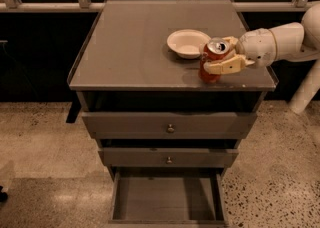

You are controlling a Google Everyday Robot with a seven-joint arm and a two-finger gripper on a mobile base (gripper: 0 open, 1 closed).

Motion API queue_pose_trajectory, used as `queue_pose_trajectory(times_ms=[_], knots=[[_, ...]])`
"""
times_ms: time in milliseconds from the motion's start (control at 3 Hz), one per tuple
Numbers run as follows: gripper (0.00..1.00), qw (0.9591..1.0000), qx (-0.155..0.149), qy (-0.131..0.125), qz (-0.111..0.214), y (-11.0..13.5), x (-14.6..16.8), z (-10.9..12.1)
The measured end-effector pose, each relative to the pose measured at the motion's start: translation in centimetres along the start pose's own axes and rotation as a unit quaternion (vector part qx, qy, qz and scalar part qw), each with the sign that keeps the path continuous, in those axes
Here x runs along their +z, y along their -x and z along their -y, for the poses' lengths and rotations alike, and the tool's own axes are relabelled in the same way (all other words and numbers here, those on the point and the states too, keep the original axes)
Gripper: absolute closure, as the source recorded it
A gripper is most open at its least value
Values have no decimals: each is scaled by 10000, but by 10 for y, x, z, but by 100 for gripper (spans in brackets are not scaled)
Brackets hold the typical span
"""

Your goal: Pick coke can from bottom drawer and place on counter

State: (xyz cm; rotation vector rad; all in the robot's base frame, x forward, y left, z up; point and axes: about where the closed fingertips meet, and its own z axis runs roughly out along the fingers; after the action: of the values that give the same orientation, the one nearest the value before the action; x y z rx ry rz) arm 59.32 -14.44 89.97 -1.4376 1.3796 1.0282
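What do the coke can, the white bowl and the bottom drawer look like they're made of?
The coke can: likely thin metal, glossy red paint, silver top. The bowl: matte white, maybe paper or plastic. The bottom drawer: grey wood, plank lines. The gripper clasps the can over the counter, front right.

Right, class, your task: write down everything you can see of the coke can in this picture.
The coke can is small and red with a silver metal top, leaning slightly. It is near the front right edge of the counter, beside a white bowl. The tool, reaching in from the right, is shut on it, one finger across its front, one behind. Whether its base rests on the counter is unclear.
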Motion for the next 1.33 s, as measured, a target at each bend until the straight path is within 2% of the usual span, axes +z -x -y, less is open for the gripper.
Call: queue_pose_trajectory(times_ms=[333,667,1333], knots=[[100,9994,147,-327,-2,-17,-14,12],[81,9993,148,-331,0,-17,-14,12],[35,9993,148,-331,0,-17,-14,12]])
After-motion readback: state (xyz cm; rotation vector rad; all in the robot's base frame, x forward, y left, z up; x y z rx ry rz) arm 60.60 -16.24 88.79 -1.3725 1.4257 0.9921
